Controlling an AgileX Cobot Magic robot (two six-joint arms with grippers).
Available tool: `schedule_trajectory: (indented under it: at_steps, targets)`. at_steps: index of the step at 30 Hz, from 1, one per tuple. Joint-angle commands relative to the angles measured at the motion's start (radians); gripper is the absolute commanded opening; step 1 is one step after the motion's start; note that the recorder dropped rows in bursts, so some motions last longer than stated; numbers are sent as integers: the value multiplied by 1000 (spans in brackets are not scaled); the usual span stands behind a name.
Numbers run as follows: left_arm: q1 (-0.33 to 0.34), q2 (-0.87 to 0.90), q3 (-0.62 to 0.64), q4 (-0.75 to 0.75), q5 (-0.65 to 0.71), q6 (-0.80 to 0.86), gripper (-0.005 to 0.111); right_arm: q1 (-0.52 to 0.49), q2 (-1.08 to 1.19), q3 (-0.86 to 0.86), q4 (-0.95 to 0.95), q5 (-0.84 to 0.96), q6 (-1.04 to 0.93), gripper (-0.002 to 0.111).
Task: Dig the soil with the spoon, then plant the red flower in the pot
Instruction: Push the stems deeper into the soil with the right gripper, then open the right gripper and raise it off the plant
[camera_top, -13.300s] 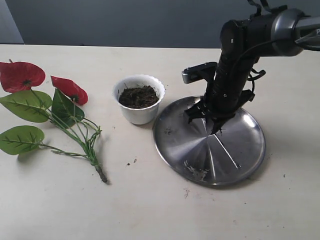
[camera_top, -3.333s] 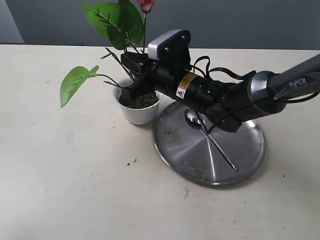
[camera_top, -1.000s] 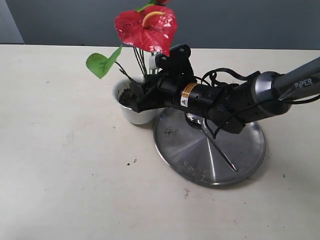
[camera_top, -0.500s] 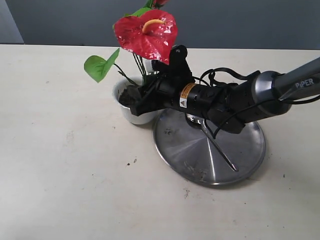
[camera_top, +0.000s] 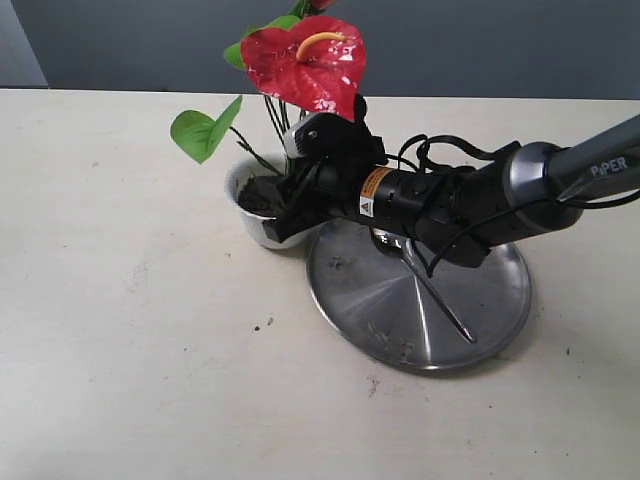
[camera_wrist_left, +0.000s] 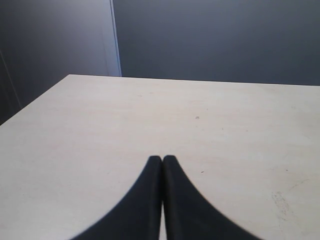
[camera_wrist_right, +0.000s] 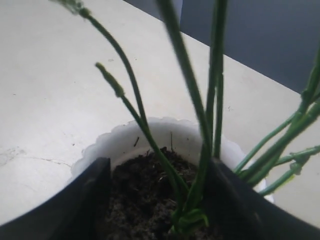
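**Flower in pot, release is the risk**

The flower (camera_top: 303, 58) stands with its stems in the pot's (camera_top: 262, 226) soil (camera_wrist_right: 145, 200). My right fingers (camera_wrist_right: 155, 200) straddle the stems, spread apart; snagging one on withdrawal could topple it. Left fingers (camera_wrist_left: 162, 162) are pressed together, empty.

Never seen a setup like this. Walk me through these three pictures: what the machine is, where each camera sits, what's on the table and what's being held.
It is a two-armed robot with pinching grippers. One picture comes from a camera off the arms; the other two from cameras on each wrist. On the table stand a white pot of soil and a steel plate with a spoon lying on it. The right gripper reaches into the pot, its fingers apart on either side of the red flower stems, which stand in the soil. The left gripper is shut, holding nothing, over bare table.
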Motion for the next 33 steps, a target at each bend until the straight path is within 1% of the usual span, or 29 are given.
schedule_trajectory:
  at_steps: [1,6,16,20,33]
  targets:
    - [0,-2,4,2,-10,-2,0,4,-26,13,21,85,-58,54]
    - [0,-2,4,2,-10,-2,0,4,-70,13,37,137,-80,54]
    - [0,-2,4,2,-8,-2,0,8,-72,11,41,118,-126,54]
    - [0,-2,4,2,-8,-2,0,8,-72,11,180,111,-273,54]
    - [0,-2,4,2,-8,-2,0,10,-85,11,176,83,-280,54]
